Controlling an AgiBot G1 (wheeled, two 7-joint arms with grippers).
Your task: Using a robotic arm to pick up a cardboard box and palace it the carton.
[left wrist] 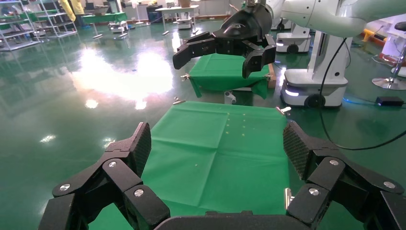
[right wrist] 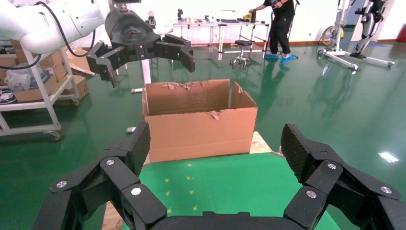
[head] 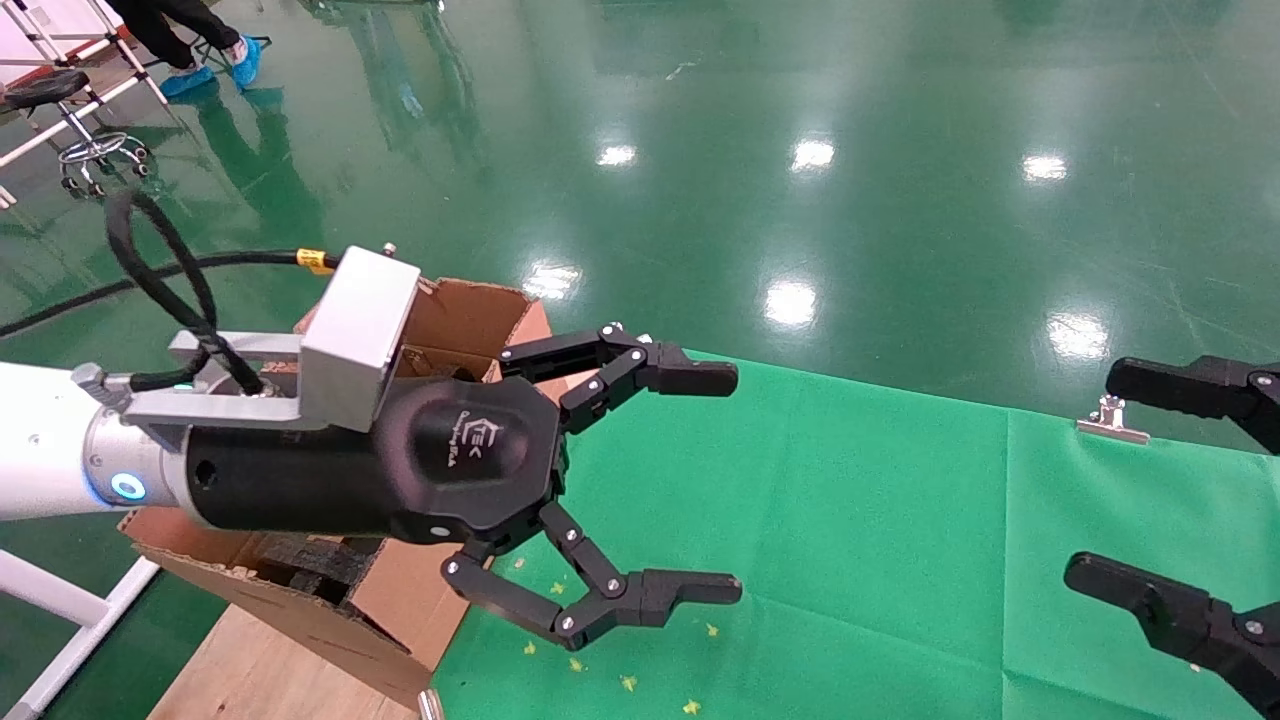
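Note:
The carton is a large brown corrugated box with torn flaps and black foam inside, standing at the left end of the green-cloth table. It also shows in the right wrist view. My left gripper, black on the white arm, hovers open and empty over the carton's near end and the cloth. It also shows in the left wrist view. My right gripper is open and empty above the table's right side. The small cardboard box is out of view in every frame.
A wooden board lies under the carton. Metal clips hold the cloth's edge, and small yellow marks dot it. A stool and a person stand far off on the green floor. Another robot base stands beyond the table.

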